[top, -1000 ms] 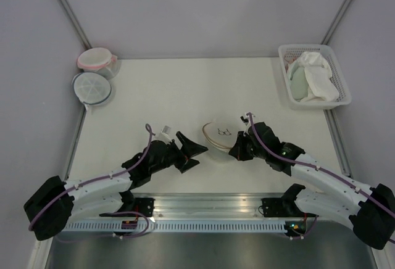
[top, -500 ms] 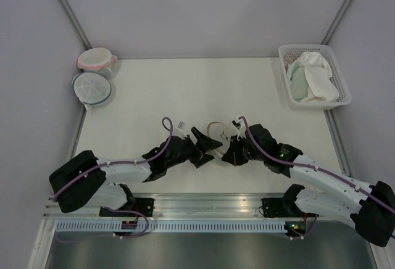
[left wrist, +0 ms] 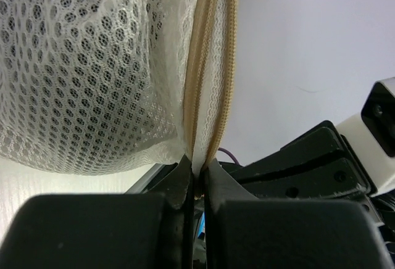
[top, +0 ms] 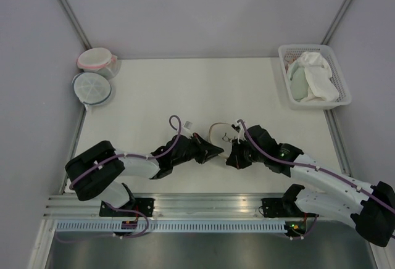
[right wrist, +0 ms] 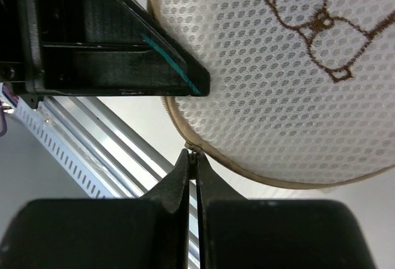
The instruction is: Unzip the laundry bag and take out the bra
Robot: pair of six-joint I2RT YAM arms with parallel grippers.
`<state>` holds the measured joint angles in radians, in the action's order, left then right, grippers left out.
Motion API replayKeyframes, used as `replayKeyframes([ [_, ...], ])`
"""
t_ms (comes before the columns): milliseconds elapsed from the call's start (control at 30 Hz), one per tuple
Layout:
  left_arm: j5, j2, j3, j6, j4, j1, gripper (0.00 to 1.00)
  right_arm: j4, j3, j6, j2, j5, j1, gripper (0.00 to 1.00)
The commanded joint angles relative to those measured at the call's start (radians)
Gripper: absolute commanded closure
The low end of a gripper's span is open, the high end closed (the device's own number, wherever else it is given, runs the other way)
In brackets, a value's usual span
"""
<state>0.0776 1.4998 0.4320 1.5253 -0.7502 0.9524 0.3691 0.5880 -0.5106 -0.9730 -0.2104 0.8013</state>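
The laundry bag [top: 217, 132] is near the front middle of the table [top: 185, 90], pinched between the two arms. It is tipped up on its edge rather than lying flat. From above it shows as a rounded shape. Being round, it has no long axis. Its flat top, with the stitched bra drawing [right wrist: 315, 22], is turned toward the right arm and fills most of the right wrist view.

The left gripper [left wrist: 196, 170] has its jaws pressed almost together on the tan zip rim [left wrist: 213, 65]. The rim runs up from the fingertips nearly straight to the top of that picture, with cream mesh bulging to its left. Whether the zip is parted there cannot be told.

The right gripper [right wrist: 192, 161] is likewise closed to a sliver, nipping the tan rim at the bag's lower edge. A dark finger of the left arm lies against the bag just above and left of it.

What lies inside the mesh cannot be made out.

At the far right stands a white basket [top: 311, 47] holding a white cloth [top: 318, 71] and a pale green cloth [top: 298, 82]. At the far left are a pink-rimmed tub [top: 95, 59] and a blue-grey-rimmed tub [top: 91, 88], touching each other.
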Motion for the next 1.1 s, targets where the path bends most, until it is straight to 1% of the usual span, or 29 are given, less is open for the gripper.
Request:
replayKeyframes([
  [0, 0.005, -0.033, -0.025, 0.001, -0.092, -0.017, 0.98, 0.150, 0.062, 0.011, 0.005, 0.113, 0.004, 1.00],
  [33, 0.007, -0.047, -0.035, -0.005, -0.086, -0.024, 0.98, 0.183, 0.070, 0.004, -0.003, 0.203, 0.004, 1.00],
  [100, 0.020, -0.099, -0.056, -0.033, -0.048, -0.050, 0.98, 0.228, 0.081, -0.038, -0.006, 0.264, 0.004, 1.00],
  [133, 0.037, -0.121, -0.059, -0.045, -0.020, -0.058, 0.98, 0.241, 0.085, -0.055, -0.013, 0.331, 0.004, 1.00],
  [167, 0.050, -0.140, -0.055, -0.088, 0.035, -0.073, 0.98, 0.290, 0.114, -0.072, -0.023, 0.377, 0.004, 1.00],
  [233, 0.103, -0.194, -0.033, -0.141, 0.127, -0.089, 0.98, 0.304, 0.133, -0.101, -0.036, 0.454, 0.004, 1.00],
  [267, 0.123, -0.208, 0.000, -0.174, 0.222, -0.096, 0.98, 0.318, 0.150, -0.111, -0.041, 0.538, 0.004, 0.99],
  [300, 0.151, -0.219, 0.022, -0.248, 0.268, -0.102, 0.98, 0.324, 0.160, -0.114, -0.047, 0.572, 0.004, 0.99],
  [367, 0.237, -0.233, 0.081, -0.316, 0.386, -0.107, 0.98, 0.318, 0.189, -0.115, -0.078, 0.656, 0.001, 1.00],
  [467, 0.364, -0.211, 0.157, -0.485, 0.480, -0.116, 0.98, 0.280, 0.220, -0.095, -0.128, 0.716, -0.005, 1.00],
  [500, 0.399, -0.201, 0.174, -0.514, 0.541, -0.122, 0.98, 0.268, 0.223, -0.086, -0.154, 0.733, -0.010, 1.00],
  [600, 0.516, -0.158, 0.218, -0.603, 0.590, -0.161, 0.98, 0.231, 0.237, -0.062, -0.203, 0.732, -0.037, 0.99],
  [700, 0.536, -0.135, 0.260, -0.700, 0.629, -0.245, 0.98, 0.222, 0.246, -0.060, -0.196, 0.756, -0.050, 0.99],
  [733, 0.516, -0.128, 0.277, -0.718, 0.655, -0.297, 0.98, 0.218, 0.242, -0.063, -0.185, 0.763, -0.051, 1.00],
  [800, 0.505, -0.102, 0.318, -0.748, 0.646, -0.343, 0.98, 0.214, 0.239, -0.066, -0.146, 0.761, -0.053, 1.00],
  [833, 0.495, -0.084, 0.335, -0.752, 0.647, -0.381, 0.91, 0.214, 0.237, -0.066, -0.133, 0.758, -0.053, 1.00],
  [867, 0.484, -0.069, 0.376, -0.743, 0.655, -0.397, 0.74, 0.209, 0.234, -0.065, -0.121, 0.756, -0.053, 1.00],
  [900, 0.485, -0.034, 0.387, -0.737, 0.634, -0.406, 0.53, 0.208, 0.233, -0.059, -0.104, 0.750, -0.053, 1.00],
  [933, 0.478, -0.021, 0.395, -0.726, 0.596, -0.412, 0.25, 0.208, 0.230, -0.062, -0.099, 0.744, -0.053, 1.00],
  [967, 0.467, -0.009, 0.415, -0.694, 0.586, -0.412, 0.18, 0.206, 0.227, -0.057, -0.093, 0.735, -0.053, 1.00],
  [1033, 0.458, -0.004, 0.418, -0.657, 0.560, -0.412, 0.09, 0.194, 0.213, -0.057, -0.093, 0.715, -0.054, 1.00],
  [1067, 0.446, -0.021, 0.389, -0.604, 0.520, -0.411, 0.08, 0.177, 0.207, -0.057, -0.095, 0.688, -0.054, 1.00],
])
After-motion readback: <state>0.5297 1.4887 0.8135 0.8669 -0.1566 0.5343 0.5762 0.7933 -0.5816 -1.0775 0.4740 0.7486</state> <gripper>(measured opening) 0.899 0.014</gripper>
